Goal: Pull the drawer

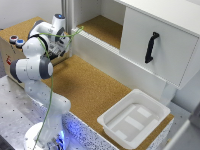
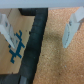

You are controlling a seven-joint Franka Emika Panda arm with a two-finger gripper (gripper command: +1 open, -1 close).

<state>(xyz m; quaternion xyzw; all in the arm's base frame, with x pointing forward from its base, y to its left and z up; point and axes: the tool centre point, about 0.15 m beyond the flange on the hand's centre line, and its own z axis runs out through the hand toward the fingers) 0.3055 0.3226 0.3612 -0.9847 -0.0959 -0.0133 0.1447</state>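
Observation:
The drawer (image 1: pixel 117 62) is in the wooden box on the exterior view's left; the cabinet's base is a long plain white panel running across the view, with a cork-brown floor (image 1: pixel 102 27) showing behind it. My gripper (image 1: pixel 69 44) is at the panel's end on the exterior view's left, close to its corner; I cannot tell if it touches. In the wrist view the gripper (image 2: pixel 40 29) is open and empty, its fingers (image 2: pixel 72 30) spread wide above the cork surface and a black strip (image 2: pixel 34 47). I cannot make out the drawer for certain in the wrist view.
A white panel with a black handle (image 1: pixel 151 47) is the cabinet's door on the exterior view's right. A small white plastic tub (image 1: pixel 132 117) sits on the cork table (image 1: pixel 85 90) in front. A box with coloured buttons (image 1: pixel 16 41) is behind the arm.

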